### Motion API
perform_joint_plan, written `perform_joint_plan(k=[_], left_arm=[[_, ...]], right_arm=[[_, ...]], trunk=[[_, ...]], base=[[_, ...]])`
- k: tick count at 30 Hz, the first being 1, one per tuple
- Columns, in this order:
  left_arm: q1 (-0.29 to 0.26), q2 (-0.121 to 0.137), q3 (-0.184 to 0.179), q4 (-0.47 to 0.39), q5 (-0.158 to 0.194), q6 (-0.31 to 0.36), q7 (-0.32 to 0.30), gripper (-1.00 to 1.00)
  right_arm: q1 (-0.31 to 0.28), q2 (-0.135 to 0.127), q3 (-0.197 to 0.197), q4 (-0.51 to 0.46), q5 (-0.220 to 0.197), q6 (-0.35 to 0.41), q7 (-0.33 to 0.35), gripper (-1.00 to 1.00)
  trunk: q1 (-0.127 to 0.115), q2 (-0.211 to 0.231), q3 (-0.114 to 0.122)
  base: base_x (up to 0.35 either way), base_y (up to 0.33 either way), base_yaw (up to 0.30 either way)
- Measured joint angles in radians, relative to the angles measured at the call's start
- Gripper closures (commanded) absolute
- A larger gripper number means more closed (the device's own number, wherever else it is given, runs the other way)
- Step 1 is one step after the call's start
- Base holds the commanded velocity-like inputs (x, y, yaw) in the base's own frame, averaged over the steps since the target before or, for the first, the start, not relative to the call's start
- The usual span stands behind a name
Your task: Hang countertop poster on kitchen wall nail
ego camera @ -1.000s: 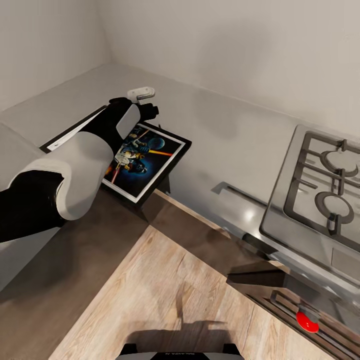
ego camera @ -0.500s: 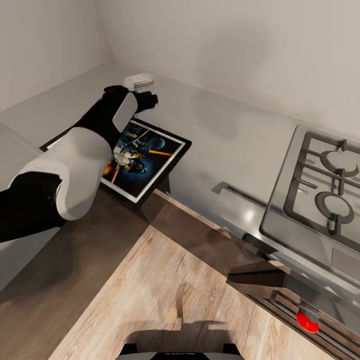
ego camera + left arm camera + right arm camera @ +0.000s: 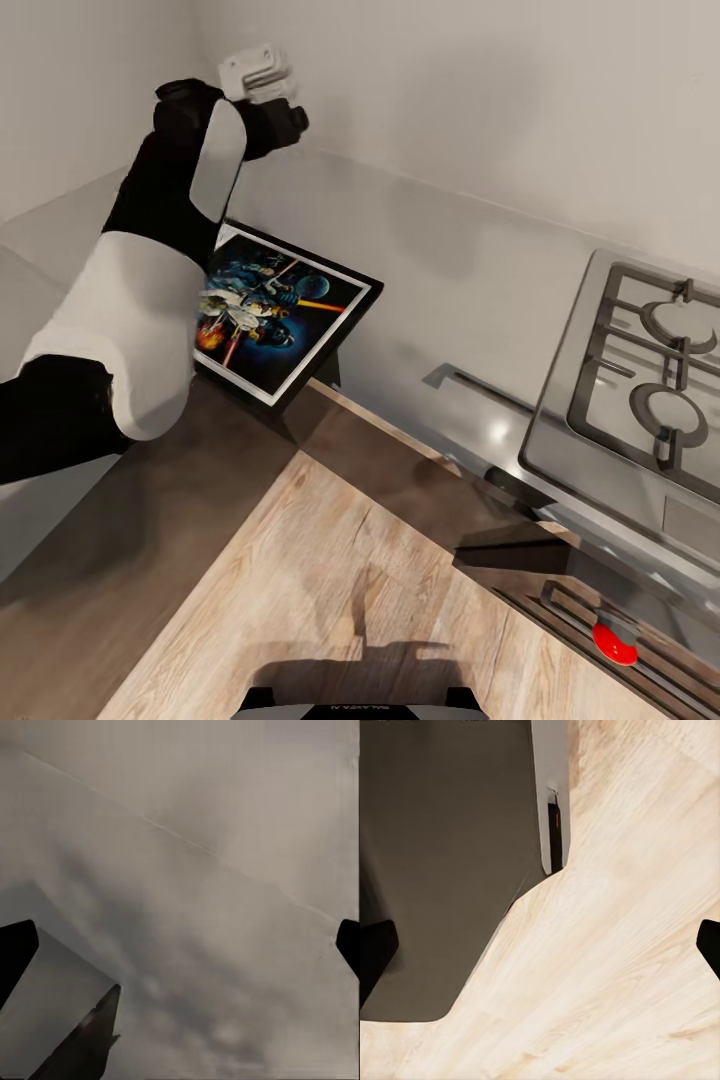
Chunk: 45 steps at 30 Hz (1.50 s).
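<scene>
Grey and smooth, the counter [image 3: 450,270] runs along the wall, and the poster [image 3: 285,315] lies flat on it. We see its black frame, white border and a space picture with figures and a red beam. One corner of the poster sticks out past the counter's front edge, over the wooden floor [image 3: 330,580]. We cannot read any writing on it, because our left arm [image 3: 140,300] covers one end.

Our left end effector [image 3: 262,75] is lifted high above the poster, up near the wall corner, and it touches nothing. In the left wrist view its dark fingertips [image 3: 16,952] sit at both sides, wide apart, with grey wall and counter and a dark corner of the poster between them.

Beside the poster, the counter has lots of bare room up to the steel hob [image 3: 640,380].

In the right wrist view, the right end effector's fingertips [image 3: 375,956] are wide apart too, over the floor.
</scene>
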Motion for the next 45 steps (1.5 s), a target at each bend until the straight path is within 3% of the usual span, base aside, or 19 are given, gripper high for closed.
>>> perform_joint_plan(k=[3,11,22,38,45], left_arm=[[0.0,0.0,0.022,-0.104,0.134,0.067,-0.001,-1.0],[0.046,0.0,0.023,-0.058,0.136,0.112,0.041,-1.0],[0.085,0.0,0.023,0.004,0.136,0.174,0.041,-1.0],[0.101,0.0,0.02,-0.023,0.141,0.277,0.016,-1.0],[0.102,0.0,0.021,-0.008,0.141,0.282,0.015,-1.0]], right_arm=[[0.0,-0.001,-0.002,0.0,-0.002,-0.001,0.0,-1.0],[-0.047,-0.046,0.009,-0.042,-0.002,-0.036,-0.007,-1.0],[-0.048,-0.048,0.01,-0.061,-0.002,-0.036,-0.007,-1.0],[-0.057,-0.069,0.006,-0.114,-0.004,-0.046,-0.001,-1.0],[-0.058,-0.07,0.006,-0.116,-0.004,-0.047,-0.001,-1.0]], trunk=[[0.0,0.0,0.0],[0.0,0.0,0.0],[0.0,0.0,0.0],[0.0,0.0,0.014],[0.0,0.0,0.026]], base=[[-0.022,0.0,0.0],[0.0,0.0,0.0],[0.0,0.0,0.0],[0.0,0.0,0.0],[0.0,0.0,0.0]])
